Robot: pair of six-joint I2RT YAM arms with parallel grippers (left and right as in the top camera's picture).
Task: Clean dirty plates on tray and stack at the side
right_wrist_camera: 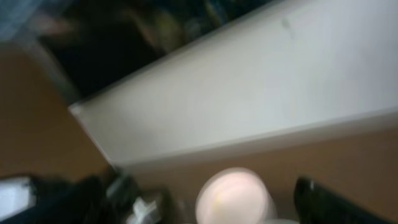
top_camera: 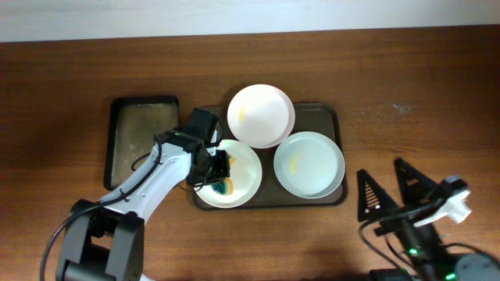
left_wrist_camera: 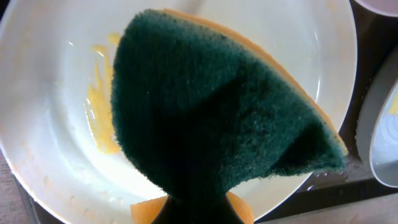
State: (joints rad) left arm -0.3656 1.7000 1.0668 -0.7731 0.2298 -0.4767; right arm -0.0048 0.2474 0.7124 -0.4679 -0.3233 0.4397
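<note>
The left pincer [top_camera: 222, 175], clamped on a green sponge [left_wrist_camera: 211, 112] that hides its fingertips, hovers over the plate [top_camera: 247, 173] at the tray's [top_camera: 324, 117] near-left corner; the right pincer [top_camera: 379, 167] gapes wide.

The left arm reaches forward from the near left, its claw [top_camera: 219, 170] pinched tight on a sponge [left_wrist_camera: 211, 112]. The right claw [top_camera: 388, 191] is at the near right, fingers spread wide.

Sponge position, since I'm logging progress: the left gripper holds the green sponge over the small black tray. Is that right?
Not quite. The left gripper does hold the green sponge, but over a yellow-smeared white plate on the brown tray, not over the small black tray. The overhead view shows it.
</note>
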